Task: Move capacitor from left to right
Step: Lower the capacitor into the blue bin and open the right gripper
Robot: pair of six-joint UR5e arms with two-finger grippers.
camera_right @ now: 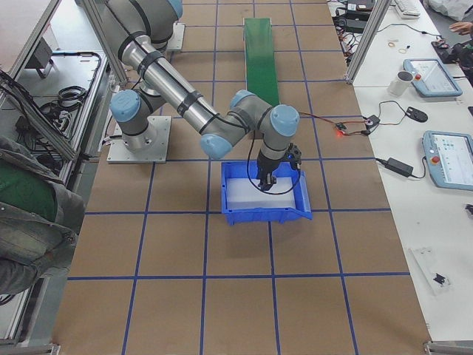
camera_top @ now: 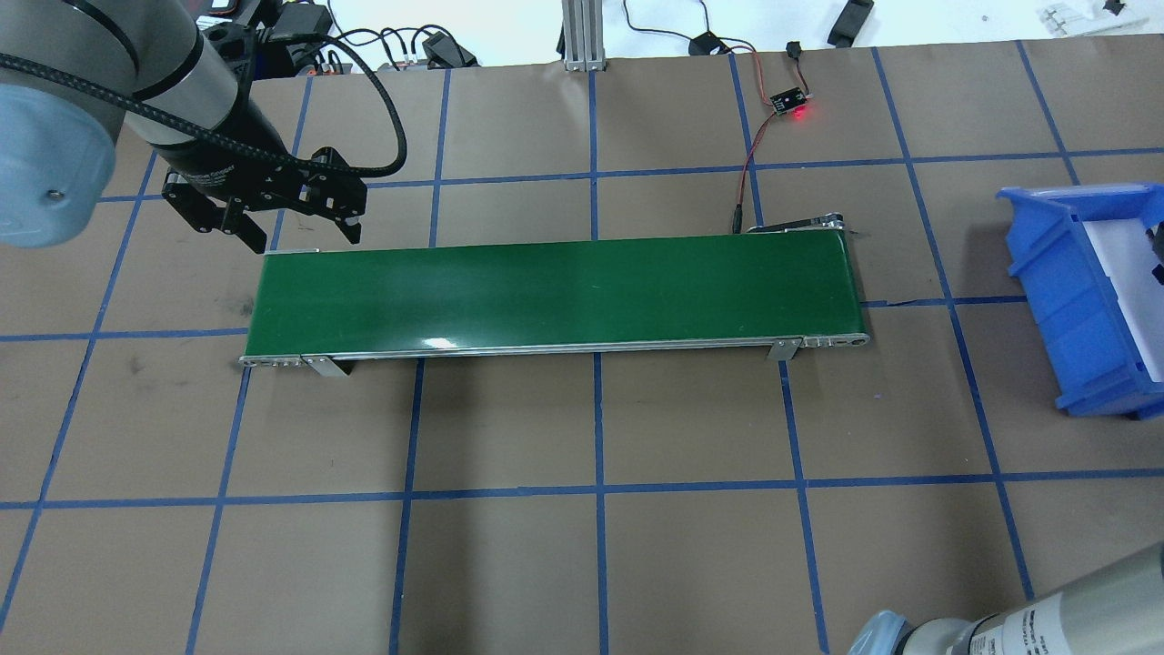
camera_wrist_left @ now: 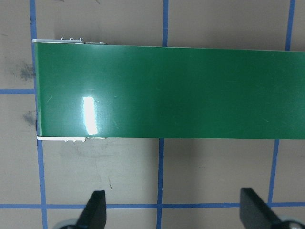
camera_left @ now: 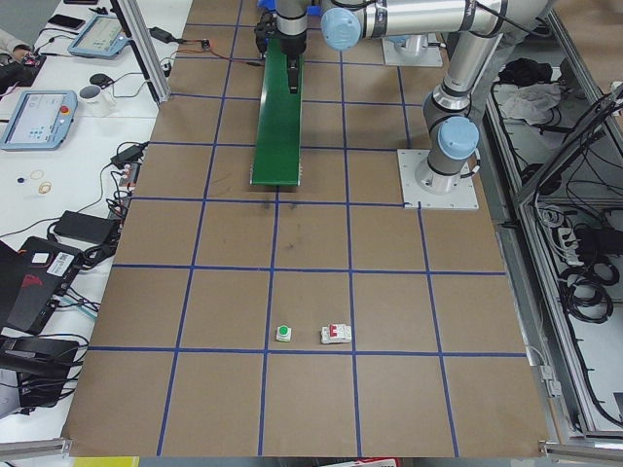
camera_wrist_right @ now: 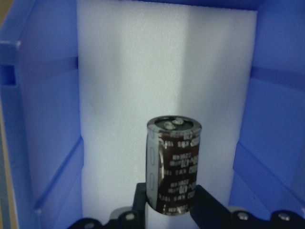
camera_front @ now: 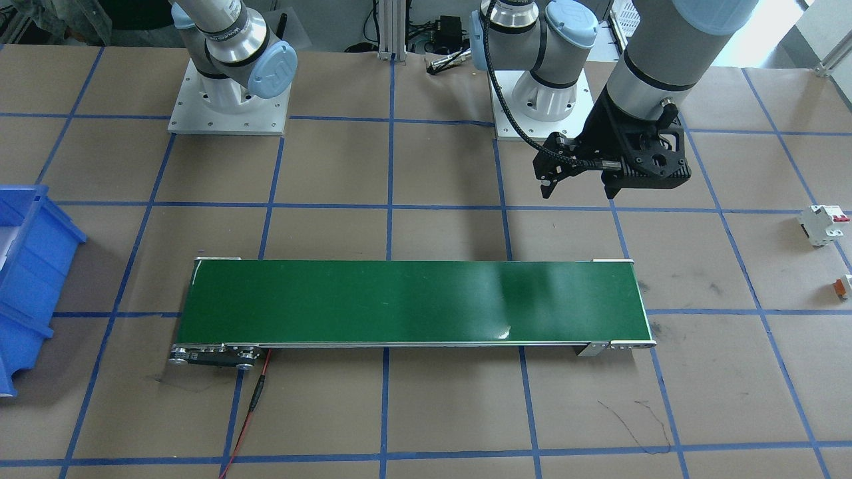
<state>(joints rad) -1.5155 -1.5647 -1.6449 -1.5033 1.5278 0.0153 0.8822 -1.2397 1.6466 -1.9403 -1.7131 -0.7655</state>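
The capacitor [camera_wrist_right: 174, 164], a stubby dark cylinder with pale printed markings, stands upright in the right wrist view. My right gripper [camera_wrist_right: 171, 201] is shut on its lower part, inside the blue bin [camera_wrist_right: 43, 119] and over the bin's white foam lining [camera_wrist_right: 143, 71]. In the exterior right view this gripper [camera_right: 275, 177] reaches down into the bin [camera_right: 244, 211]. My left gripper [camera_front: 578, 187] hangs open and holds nothing, above the table just behind the end of the green conveyor belt [camera_front: 413, 299]. Its fingertips [camera_wrist_left: 95, 202] frame bare table in the left wrist view.
A white breaker with a red switch [camera_front: 823, 225] and a small orange-and-white part [camera_front: 844, 286] lie on the table beyond the left arm. A green-topped part [camera_left: 283, 334] sits beside the breaker [camera_left: 336, 335]. A person's sleeve [camera_right: 29, 214] shows at the table's side.
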